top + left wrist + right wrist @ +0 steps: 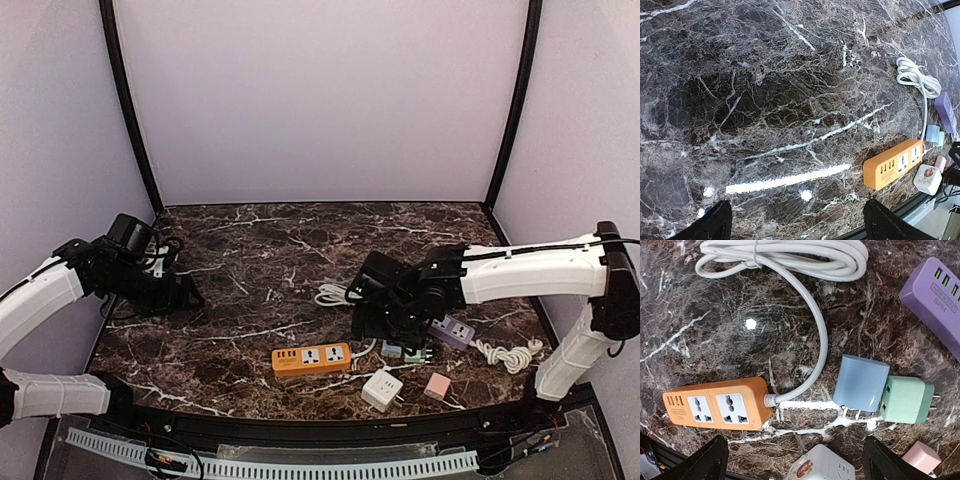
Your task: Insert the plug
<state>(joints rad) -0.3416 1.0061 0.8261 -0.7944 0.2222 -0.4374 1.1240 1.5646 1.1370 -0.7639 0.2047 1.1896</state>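
Observation:
An orange power strip (311, 358) (717, 404) lies near the table's front edge, sockets facing up, its white cable (790, 257) coiled behind it. Right of it a blue plug (860, 382) lies flat with its two prongs pointing toward the front, touching a green adapter (906, 400). My right gripper (385, 320) (795, 450) hovers open above the gap between the strip and the blue plug, holding nothing. At the far left my left gripper (190, 297) (796, 210) stands open over bare marble, away from the strip (892, 164).
A white cube adapter (381, 389) (822, 465) and a pink adapter (437, 386) sit at the front edge. A purple power strip (452, 331) (937, 295) lies to the right, with its coiled cable (505, 352). The dark marble table (280, 250) is walled on three sides.

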